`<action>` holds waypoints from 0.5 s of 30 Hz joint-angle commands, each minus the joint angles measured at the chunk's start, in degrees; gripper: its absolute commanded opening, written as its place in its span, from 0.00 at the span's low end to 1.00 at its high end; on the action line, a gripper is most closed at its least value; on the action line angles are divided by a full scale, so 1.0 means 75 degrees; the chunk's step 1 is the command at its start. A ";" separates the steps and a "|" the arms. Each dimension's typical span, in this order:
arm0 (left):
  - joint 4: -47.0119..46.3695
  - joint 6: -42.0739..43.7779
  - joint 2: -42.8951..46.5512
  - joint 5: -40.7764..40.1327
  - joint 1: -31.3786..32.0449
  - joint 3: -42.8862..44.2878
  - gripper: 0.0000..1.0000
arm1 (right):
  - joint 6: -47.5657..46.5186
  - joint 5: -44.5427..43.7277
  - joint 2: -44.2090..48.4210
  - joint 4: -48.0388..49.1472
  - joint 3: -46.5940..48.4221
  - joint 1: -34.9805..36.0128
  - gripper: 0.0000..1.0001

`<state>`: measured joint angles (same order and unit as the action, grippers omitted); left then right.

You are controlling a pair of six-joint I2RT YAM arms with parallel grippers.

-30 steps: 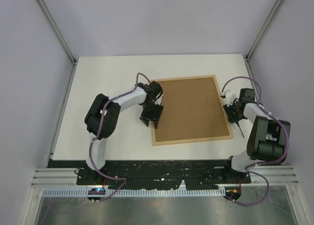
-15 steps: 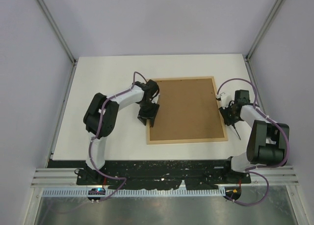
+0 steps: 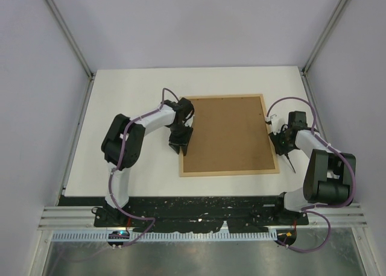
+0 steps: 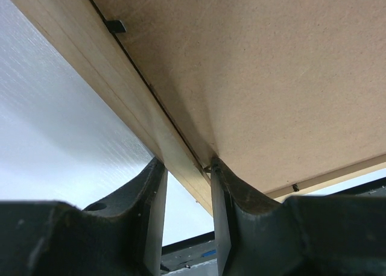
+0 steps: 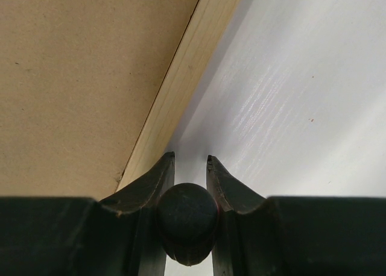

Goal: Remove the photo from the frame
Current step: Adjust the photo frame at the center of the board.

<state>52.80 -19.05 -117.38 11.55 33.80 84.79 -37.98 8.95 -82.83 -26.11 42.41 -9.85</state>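
Left fingers [image 4: 154, 194] clasp the frame [image 4: 108, 71] edge between them; right fingers [image 5: 145, 185] grip the screwdriver [image 5: 187, 219], frame edge just beyond their left tip

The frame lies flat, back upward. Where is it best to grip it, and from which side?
Grip the left wooden strip from above, one finger outside, one on the brown back. The frame lies flat, so only this thin rim gives a hold; the left gripper straddles it.
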 commanded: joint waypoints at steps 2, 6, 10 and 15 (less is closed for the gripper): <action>-0.0032 0.0254 0.0182 0.0182 0.0122 -0.0103 0.32 | 0.0153 0.0318 0.0216 -0.0187 -0.0054 0.0082 0.08; 0.0015 0.0430 0.0159 0.0334 0.0110 0.0061 0.20 | 0.0189 0.0330 0.0122 -0.0152 -0.0042 0.0082 0.08; 0.0050 0.0559 0.0007 0.0791 -0.0053 0.0248 0.04 | 0.0212 0.0318 0.0017 -0.0093 -0.0019 0.0082 0.08; 0.0249 0.0980 -0.0111 0.1155 -0.0136 0.0553 0.00 | 0.0224 0.0342 -0.0089 -0.0081 0.0028 0.0082 0.08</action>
<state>53.45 -17.06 -117.75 14.26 32.64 85.36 -37.45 8.91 -82.89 -26.15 42.41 -9.85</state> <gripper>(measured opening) 0.339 0.320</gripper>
